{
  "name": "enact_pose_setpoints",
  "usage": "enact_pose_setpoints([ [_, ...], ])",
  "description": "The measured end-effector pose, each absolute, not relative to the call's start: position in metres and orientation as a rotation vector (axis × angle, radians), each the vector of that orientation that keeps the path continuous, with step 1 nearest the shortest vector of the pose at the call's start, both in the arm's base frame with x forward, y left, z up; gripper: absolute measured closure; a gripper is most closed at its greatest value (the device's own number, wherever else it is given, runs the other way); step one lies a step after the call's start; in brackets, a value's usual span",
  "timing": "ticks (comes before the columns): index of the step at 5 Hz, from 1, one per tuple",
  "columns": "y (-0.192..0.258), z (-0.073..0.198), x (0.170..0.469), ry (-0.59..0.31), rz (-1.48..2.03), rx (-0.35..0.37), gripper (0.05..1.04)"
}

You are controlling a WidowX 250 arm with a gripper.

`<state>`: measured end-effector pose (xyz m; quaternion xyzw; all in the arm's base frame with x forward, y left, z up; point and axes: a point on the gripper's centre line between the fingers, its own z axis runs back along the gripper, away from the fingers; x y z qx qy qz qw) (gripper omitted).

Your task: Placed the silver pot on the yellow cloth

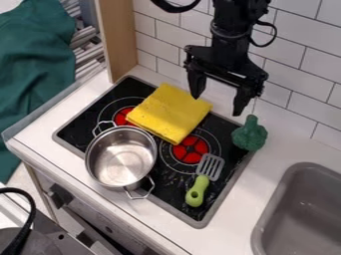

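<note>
"Risks from here?"

"Drag, mostly. The pot (121, 157) stands upright at the near left of the stove (172, 185), right beside the folded cloth (168, 112) — I can't tell if they touch. Pushed across instead of lifted, it could rumple the cloth or shove it away."

"And the hand (216, 105)?"

"Spread, nothing in it, over the far side."

"What might it grip?"

"The rim, or a handle, I'd guess. Either is off-centre, so the pot could tip as it rises and come down on one edge. The cloth looks barely as broad as the pot — a small miss would leave it perched half off, on an uneven fold."

"Anything in the way?"

"The spatula (196, 191), if the pot swings right. The broccoli (250, 135) sits well apart, at the far right."
</note>
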<state>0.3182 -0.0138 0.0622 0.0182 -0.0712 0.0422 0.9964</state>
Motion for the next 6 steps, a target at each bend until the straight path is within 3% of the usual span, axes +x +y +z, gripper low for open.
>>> enact_pose_setpoints([
  [2,0.0,0.041,0.303,-0.108,0.081,0.058,0.073],
  [3,0.022,0.044,0.286,-0.154,0.146,0.047,0.074],
  [5,0.05,0.026,0.255,-0.135,0.224,0.03,0.074],
  [6,0.049,-0.002,0.249,-0.056,0.224,-0.003,0.074],
])
